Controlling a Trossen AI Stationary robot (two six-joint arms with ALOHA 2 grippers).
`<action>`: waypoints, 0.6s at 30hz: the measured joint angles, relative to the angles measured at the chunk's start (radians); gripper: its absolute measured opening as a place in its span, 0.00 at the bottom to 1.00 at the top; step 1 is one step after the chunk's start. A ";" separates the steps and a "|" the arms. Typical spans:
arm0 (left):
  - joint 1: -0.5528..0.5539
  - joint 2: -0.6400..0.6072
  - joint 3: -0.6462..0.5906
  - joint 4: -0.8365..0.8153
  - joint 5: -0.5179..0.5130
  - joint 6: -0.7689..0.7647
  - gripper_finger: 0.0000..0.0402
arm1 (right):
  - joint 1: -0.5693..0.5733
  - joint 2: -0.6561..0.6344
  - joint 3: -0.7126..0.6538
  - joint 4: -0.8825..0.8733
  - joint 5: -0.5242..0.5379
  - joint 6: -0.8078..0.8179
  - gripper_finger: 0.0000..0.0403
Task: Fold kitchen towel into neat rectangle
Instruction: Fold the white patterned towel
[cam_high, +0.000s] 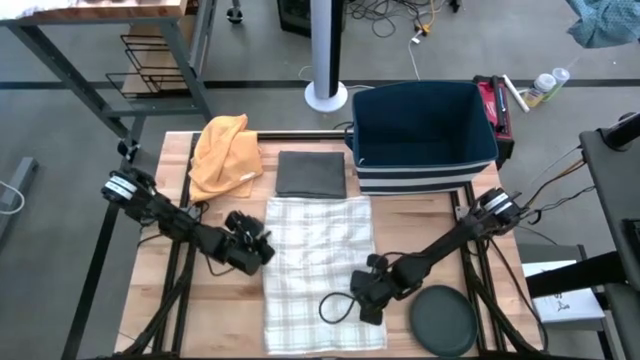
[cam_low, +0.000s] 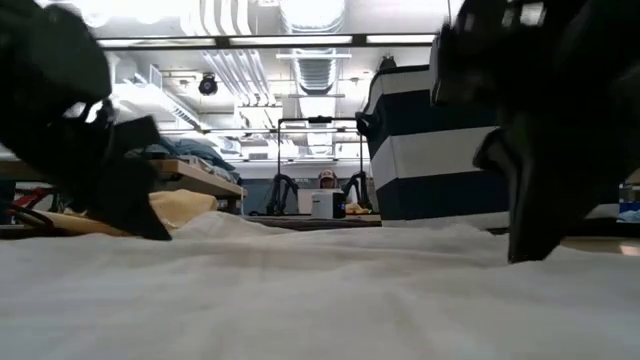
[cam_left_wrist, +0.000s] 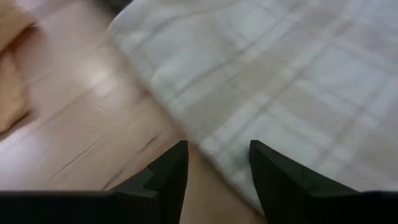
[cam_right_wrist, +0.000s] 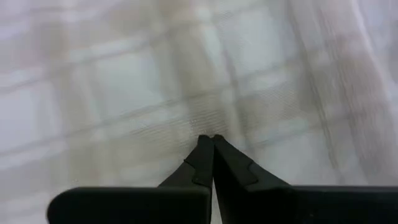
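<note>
Your left gripper (cam_left_wrist: 214, 165), fingers apart, straddles the left edge of the checked towel (cam_high: 320, 265), which runs lengthwise toward you; your right gripper (cam_right_wrist: 212, 149), fingers together, sits over the cloth.

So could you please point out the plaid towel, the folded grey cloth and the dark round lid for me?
plaid towel (cam_high: 318, 250): high view, middle of the spread fabric.
folded grey cloth (cam_high: 311, 173): high view, centre of its top face.
dark round lid (cam_high: 443, 320): high view, centre of the disc.

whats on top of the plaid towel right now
The right gripper rests on the plaid towel, jaws shut, with a black cable loop beside it. The towel covers whatever table lies beneath.
</note>
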 joint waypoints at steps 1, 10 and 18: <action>0.000 -0.002 -0.011 0.001 -0.003 -0.012 0.42 | 0.002 -0.015 0.006 0.004 0.001 -0.014 0.00; -0.030 -0.062 0.002 -0.069 0.040 -0.021 0.46 | 0.007 -0.068 0.006 -0.223 0.066 0.085 0.00; -0.102 -0.140 0.076 -0.457 0.095 -0.200 0.43 | 0.006 -0.060 -0.058 -0.156 0.053 0.152 0.00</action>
